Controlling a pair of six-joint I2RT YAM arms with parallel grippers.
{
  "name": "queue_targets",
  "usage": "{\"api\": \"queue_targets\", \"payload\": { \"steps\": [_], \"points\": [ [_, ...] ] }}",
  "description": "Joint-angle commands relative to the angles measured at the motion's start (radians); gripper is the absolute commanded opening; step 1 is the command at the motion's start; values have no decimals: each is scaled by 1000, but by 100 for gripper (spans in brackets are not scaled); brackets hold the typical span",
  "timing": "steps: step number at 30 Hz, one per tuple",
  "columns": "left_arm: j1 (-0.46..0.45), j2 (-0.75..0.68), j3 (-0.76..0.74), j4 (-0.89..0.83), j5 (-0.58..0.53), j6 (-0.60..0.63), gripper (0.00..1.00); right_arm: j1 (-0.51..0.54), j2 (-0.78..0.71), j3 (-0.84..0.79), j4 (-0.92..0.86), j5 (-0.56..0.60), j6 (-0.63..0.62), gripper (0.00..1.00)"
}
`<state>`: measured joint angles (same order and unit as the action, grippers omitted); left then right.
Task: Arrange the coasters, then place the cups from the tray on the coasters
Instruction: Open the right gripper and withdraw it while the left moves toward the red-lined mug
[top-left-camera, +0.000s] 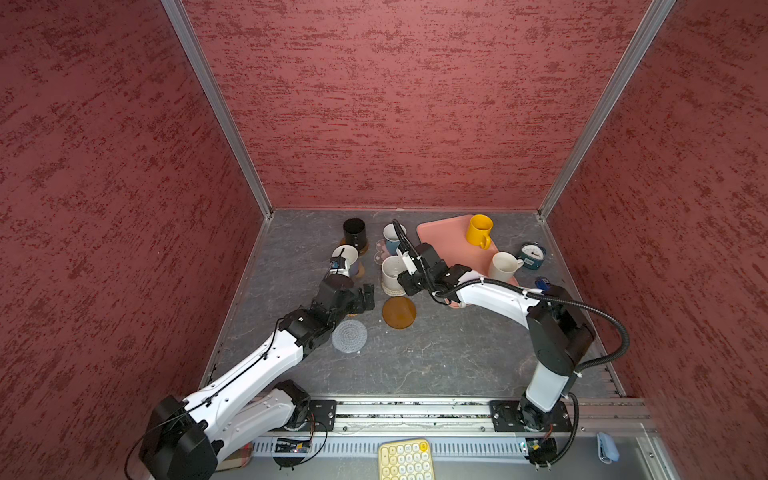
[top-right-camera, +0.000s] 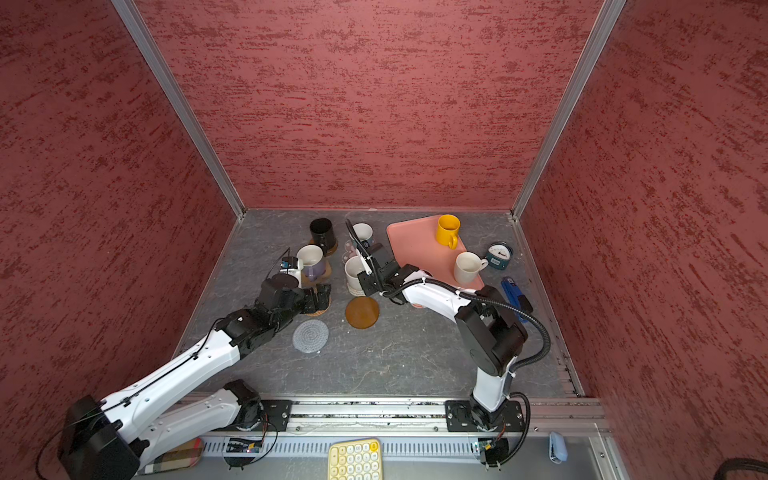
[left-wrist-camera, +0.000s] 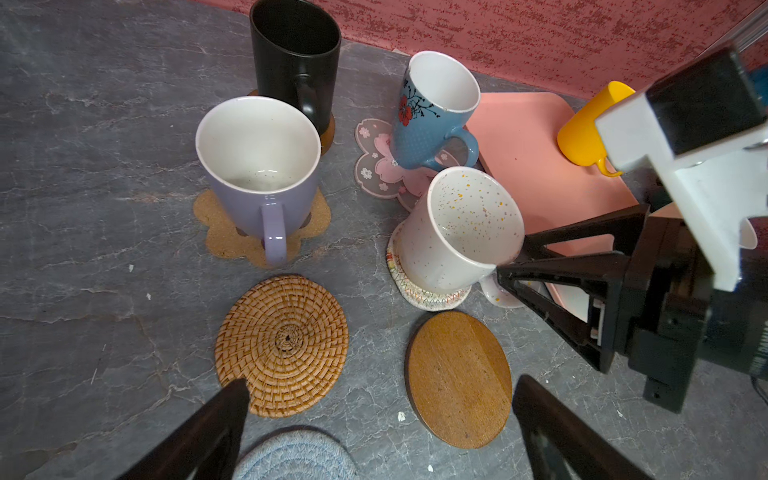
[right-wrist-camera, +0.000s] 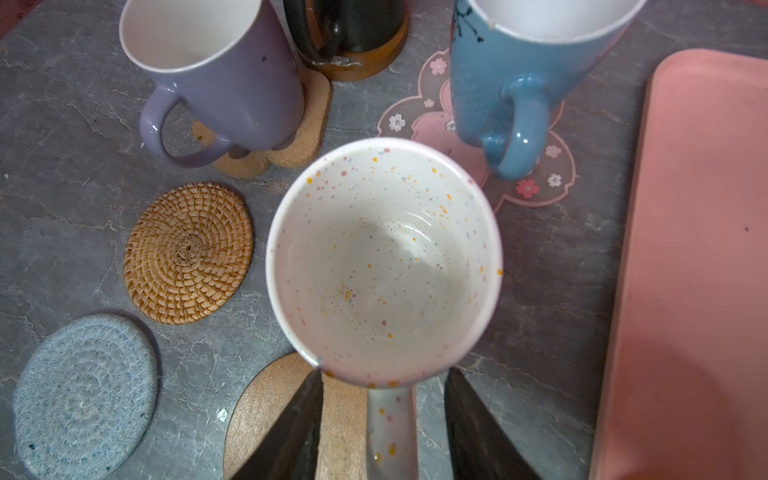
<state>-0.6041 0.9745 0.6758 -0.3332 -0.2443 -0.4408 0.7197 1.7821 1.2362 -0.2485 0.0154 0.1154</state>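
Grey marbled tabletop (top-left-camera: 415, 365) lay under me, boxed in by red textured walls (top-left-camera: 395, 104). My right gripper (right-wrist-camera: 384, 386) hung at the speckled white ceramic mug (right-wrist-camera: 382, 257). Its jaws were partway open, one on each side of the handle with a gap at both, gripping nothing. That mug stood upright on a patterned woven round coaster (left-wrist-camera: 415, 293). My left gripper (left-wrist-camera: 382, 384) hovered with its jaws spread wide and empty, near a bare tan rattan round coaster (left-wrist-camera: 282, 345) and a bare glossy brown wooden disc (left-wrist-camera: 459, 378). A grey-blue woven round coaster (left-wrist-camera: 295, 457) lay close by them. A tall black mug (left-wrist-camera: 295, 50) sat on another brown disc (left-wrist-camera: 328, 133), a lavender mug (left-wrist-camera: 257, 166) on a cork paw-shaped coaster (left-wrist-camera: 220, 237), and a light blue flowered mug (left-wrist-camera: 432, 112) on a pink flower-shaped coaster (left-wrist-camera: 378, 166). On the flat pink rectangular tray (top-left-camera: 444, 245) stood a yellow mug (top-left-camera: 478, 230) and a cream mug (top-left-camera: 503, 266).
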Motion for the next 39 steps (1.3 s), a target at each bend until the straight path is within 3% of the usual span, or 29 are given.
{"api": "queue_targets", "payload": {
  "steps": [1, 11, 22, 29, 39],
  "points": [
    [-10, -8, 47, -23, 3, 7, 100, 6, -54, 5, 41, 5, -10, 52],
    [-92, 121, 166, -40, -21, 31, 100, -14, -258, -150, 83, 13, 54, 54],
    [-223, 358, 339, -27, -17, 42, 100, -148, -558, -377, 78, 4, 156, 54],
    [-296, 516, 470, -61, -32, 57, 100, -276, -719, -515, 159, -49, 334, 55],
    [-369, 733, 653, -133, -13, 37, 96, -396, -835, -640, 220, 8, 493, 66]
  ]
}}
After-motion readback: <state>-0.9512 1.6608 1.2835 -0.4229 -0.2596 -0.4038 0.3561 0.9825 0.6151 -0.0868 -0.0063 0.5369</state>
